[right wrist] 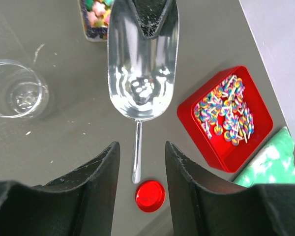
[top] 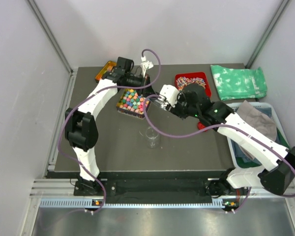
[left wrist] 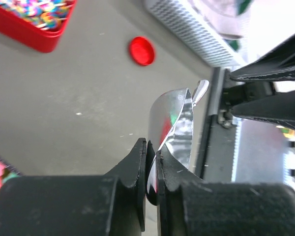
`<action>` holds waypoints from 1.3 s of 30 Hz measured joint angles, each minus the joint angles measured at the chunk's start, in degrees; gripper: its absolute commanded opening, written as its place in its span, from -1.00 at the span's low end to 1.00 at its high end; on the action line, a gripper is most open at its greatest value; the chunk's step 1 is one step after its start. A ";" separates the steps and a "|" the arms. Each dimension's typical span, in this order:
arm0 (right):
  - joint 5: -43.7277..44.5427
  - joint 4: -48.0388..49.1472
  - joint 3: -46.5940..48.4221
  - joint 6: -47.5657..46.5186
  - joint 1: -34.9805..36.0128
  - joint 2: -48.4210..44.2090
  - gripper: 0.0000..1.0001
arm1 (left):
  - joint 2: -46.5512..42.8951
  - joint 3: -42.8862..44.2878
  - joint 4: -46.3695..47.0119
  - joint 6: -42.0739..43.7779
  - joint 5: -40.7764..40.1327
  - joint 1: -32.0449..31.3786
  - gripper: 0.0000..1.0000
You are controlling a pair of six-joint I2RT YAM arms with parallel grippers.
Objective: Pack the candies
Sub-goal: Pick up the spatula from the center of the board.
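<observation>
Left gripper (left wrist: 152, 152), clenched on the empty scoop (right wrist: 142, 64) by its bowl, offers the handle to the spread-fingered right gripper (right wrist: 141, 147), which must close before scooping candies (top: 132, 100).

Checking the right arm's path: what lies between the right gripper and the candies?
In the right wrist view, a metal scoop lies between the right gripper and the candies, its handle reaching between the open fingers.

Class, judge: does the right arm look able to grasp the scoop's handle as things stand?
Probably yes: the right gripper has its jaws open either side of the scoop handle, nothing between them; the left gripper holds the scoop bowl.
</observation>
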 measured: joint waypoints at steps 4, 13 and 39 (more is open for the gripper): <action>-3.28 -0.13 0.00 -0.48 -0.35 -1.75 -0.17 | 0.17 0.07 0.66 -1.22 5.14 0.85 -1.00; -5.97 0.15 -0.39 -0.79 -0.68 -2.49 -0.32 | 0.26 0.33 2.58 -4.94 11.74 1.31 -1.00; -2.69 4.90 -2.23 -0.96 -0.70 -1.75 -0.28 | 0.26 0.33 7.80 -9.70 14.58 1.62 -1.00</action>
